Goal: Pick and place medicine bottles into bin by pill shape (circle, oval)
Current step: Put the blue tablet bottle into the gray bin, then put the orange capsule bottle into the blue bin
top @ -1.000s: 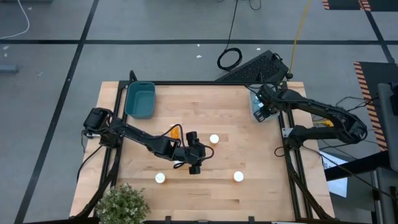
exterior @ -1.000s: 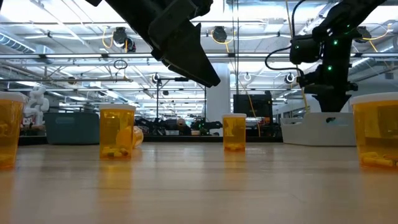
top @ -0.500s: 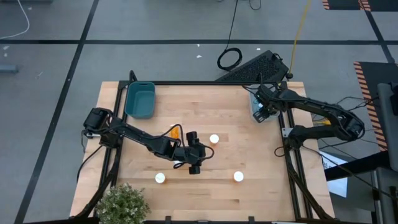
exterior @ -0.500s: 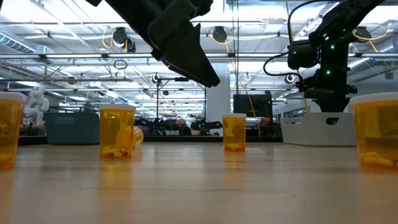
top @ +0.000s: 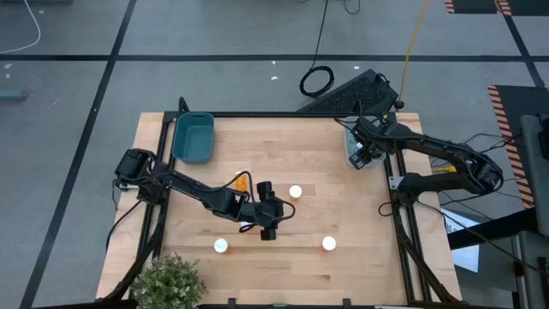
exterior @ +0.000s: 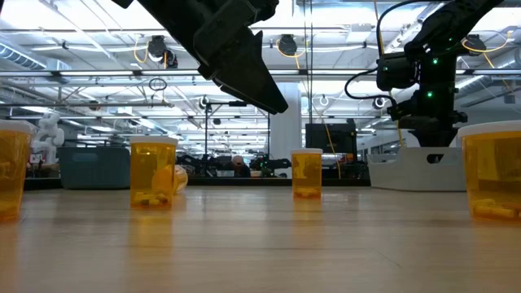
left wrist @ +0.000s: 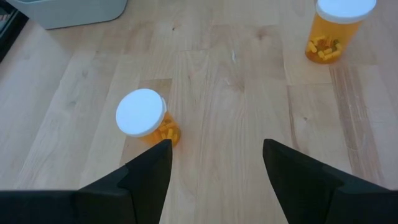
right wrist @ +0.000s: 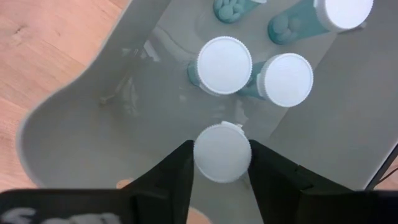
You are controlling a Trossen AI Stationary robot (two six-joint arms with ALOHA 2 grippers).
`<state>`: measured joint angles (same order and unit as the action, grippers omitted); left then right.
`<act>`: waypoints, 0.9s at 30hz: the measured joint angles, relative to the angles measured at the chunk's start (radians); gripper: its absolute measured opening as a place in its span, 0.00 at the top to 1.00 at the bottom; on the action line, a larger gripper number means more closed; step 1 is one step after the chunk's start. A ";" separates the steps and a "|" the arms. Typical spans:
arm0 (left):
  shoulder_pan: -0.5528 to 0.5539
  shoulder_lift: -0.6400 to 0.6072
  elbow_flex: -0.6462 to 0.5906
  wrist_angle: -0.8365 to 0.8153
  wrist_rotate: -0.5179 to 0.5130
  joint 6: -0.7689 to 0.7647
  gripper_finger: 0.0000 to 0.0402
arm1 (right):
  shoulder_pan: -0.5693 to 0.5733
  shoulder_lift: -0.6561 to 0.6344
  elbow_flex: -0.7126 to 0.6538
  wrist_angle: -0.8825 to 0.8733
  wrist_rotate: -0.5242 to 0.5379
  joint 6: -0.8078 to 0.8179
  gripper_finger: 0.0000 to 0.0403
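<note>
Right gripper (right wrist: 222, 163) fingers clasp an upright, vertical-axis bottle (right wrist: 222, 153)

Evenly, brightly lit from overhead. In the low view, glaring ceiling lights (exterior: 163, 57), the left arm (exterior: 232, 49) a dark backlit shape, near bottles (exterior: 492, 171) soft. Faint shadows on the table (top: 283, 146).

Left claw (top: 268, 225) mid-table among white-capped bottles (top: 295, 191); right claw (top: 361, 154) over white bin (top: 352, 154).

Four bottles (top: 295, 191) stand mid-table; bins (top: 193, 137) at both far corners
</note>
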<state>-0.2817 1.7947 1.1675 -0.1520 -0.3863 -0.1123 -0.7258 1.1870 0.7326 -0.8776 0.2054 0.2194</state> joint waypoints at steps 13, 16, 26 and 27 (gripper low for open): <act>0.002 0.000 0.000 0.000 -0.008 0.000 0.37 | 0.000 -0.038 0.013 -0.004 0.004 -0.001 0.52; 0.003 0.000 0.000 0.000 -0.008 0.000 0.37 | 0.000 -0.076 0.028 -0.018 0.003 0.000 0.52; 0.008 -0.019 -0.001 -0.038 -0.018 0.003 0.37 | 0.079 -0.258 0.048 -0.065 -0.110 0.021 0.52; 0.008 -0.027 -0.001 -0.046 -0.022 0.002 0.37 | 0.100 -0.283 0.048 -0.063 -0.125 0.033 0.52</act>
<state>-0.2733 1.7672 1.1667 -0.1980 -0.4082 -0.1101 -0.6255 0.9042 0.7803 -0.9401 0.0800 0.2522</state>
